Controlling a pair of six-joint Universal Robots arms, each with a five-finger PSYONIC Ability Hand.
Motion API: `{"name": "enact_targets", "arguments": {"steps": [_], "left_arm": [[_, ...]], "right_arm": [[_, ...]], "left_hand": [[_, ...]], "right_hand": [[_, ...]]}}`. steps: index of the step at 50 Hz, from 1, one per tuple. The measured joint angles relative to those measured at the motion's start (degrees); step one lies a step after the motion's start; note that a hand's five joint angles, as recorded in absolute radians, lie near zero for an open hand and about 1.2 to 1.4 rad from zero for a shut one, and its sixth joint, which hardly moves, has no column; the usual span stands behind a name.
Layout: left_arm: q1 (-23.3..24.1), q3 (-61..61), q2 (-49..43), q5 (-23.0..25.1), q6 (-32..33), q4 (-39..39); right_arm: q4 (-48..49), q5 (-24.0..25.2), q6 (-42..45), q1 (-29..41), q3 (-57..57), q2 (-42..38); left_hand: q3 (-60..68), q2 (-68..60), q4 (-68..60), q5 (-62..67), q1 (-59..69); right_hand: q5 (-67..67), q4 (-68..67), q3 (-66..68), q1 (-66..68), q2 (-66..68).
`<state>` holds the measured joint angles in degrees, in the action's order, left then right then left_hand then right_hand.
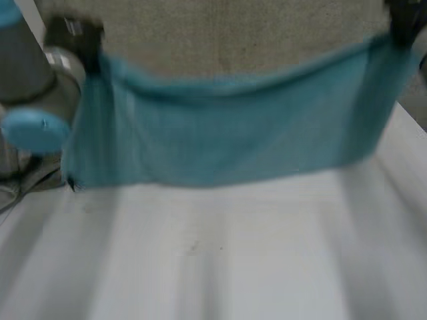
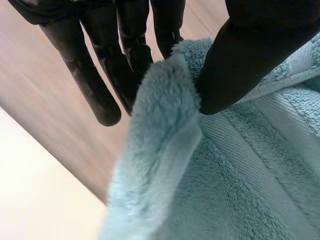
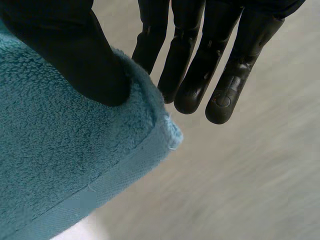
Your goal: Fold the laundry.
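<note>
Teal towel (image 1: 227, 133) hangs spread out in the air above the white table (image 1: 213, 260), held by its two upper corners. The table is nearest the camera in the head view, and the towel's lower edge hangs just above its far part; I cannot tell whether the edge touches the top. From that edge the cloth rises as one flat sheet, and its upper edge sags a little in the middle between the two held corners.

At the sheet's upper corner on the robot's left side, the left hand (image 2: 250, 55) grasps the cloth. In the left wrist view the thumb presses the hem against the fingers (image 2: 95, 85) behind it, so the corner is pinched and bunches into a soft fold there. The other fingers lie straight beside the fold. The grey left arm (image 1: 33, 80) with its light-blue cap stands just beside this corner.

At the opposite upper corner the right hand (image 3: 75, 55) grasps the cloth the same way. In the right wrist view its thumb bears down on the pile just inside the corner, while the fingers stretch straight behind and past the hem.

Beyond the towel and both hands lies a beige floor (image 1: 233, 33).
</note>
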<state>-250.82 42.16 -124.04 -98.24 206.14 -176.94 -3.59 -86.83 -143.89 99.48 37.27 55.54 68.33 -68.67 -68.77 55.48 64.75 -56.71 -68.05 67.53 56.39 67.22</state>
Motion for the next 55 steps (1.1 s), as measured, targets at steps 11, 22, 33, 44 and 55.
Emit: {"name": "enact_targets", "arguments": {"steps": [11, 22, 33, 44, 55], "left_arm": [[0.89, -2.51, 6.56, -2.17, -4.65, -15.35], [-0.09, 21.27, 10.86, -1.8, -6.45, -16.34], [-0.19, 37.62, 4.74, 0.63, -6.31, -18.0], [-0.1, 47.48, 9.37, 0.3, -3.66, -13.52], [-2.25, 64.06, 28.73, 0.62, 8.69, 0.96]], "right_arm": [[20.63, 2.63, -14.92, -0.36, 0.68, 7.58], [13.31, 10.16, -13.04, -2.58, 15.04, 6.35], [7.69, 12.07, 0.82, -3.07, 27.74, -1.54], [-6.81, 11.27, 9.36, -6.2, 34.15, 1.04], [-27.85, 8.79, 24.26, -16.58, 46.98, 17.3]], "left_hand": [[0.0, 0.0, 0.0, 0.0, 0.0], [0.0, -0.04, 0.0, 0.0, 0.0], [0.0, -0.04, 0.0, 0.0, 0.0], [0.0, -0.04, 0.0, 0.0, 0.0], [0.0, -0.04, 0.0, 0.0, 0.0]], "right_hand": [[0.0, 0.0, 0.0, 0.0, 0.0], [0.0, 0.0, 0.0, 0.0, 0.0], [0.0, 0.0, 0.0, 0.0, 0.0], [0.0, 0.0, 0.0, 0.0, 0.0], [0.0, 0.0, 0.0, 0.0, 0.0]]}}
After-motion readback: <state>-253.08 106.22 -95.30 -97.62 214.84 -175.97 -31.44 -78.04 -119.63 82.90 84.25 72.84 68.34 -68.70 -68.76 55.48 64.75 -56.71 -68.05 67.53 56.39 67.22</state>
